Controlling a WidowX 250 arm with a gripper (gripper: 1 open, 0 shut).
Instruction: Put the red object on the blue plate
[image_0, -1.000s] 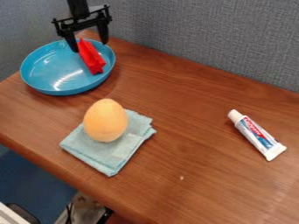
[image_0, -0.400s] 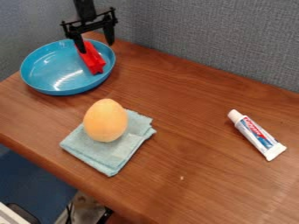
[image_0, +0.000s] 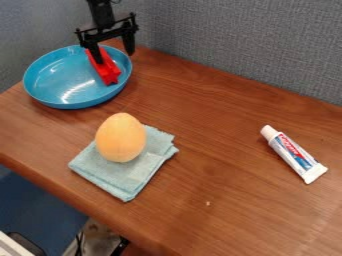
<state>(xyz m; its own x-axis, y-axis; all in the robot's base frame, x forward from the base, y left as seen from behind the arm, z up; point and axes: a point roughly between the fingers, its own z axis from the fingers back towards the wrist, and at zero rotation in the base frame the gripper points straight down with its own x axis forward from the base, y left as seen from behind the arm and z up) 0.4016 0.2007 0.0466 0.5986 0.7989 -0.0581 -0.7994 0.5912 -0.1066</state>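
Already the small red plastic object lies inside the round bright blue plastic plate at far left, with the black gripper spread open just above it, so only withdrawal seems left.

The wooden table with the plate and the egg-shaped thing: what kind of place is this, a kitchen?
Probably a robot test bench, not a kitchen. A gripper hangs over a blue plate, unrelated props lie spread on the wooden table, and the backdrop is a grey fabric wall.

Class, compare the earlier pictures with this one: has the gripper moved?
Yes. The gripper, open, has shifted slightly right and down in the picture, toward the right rim of the blue plate.
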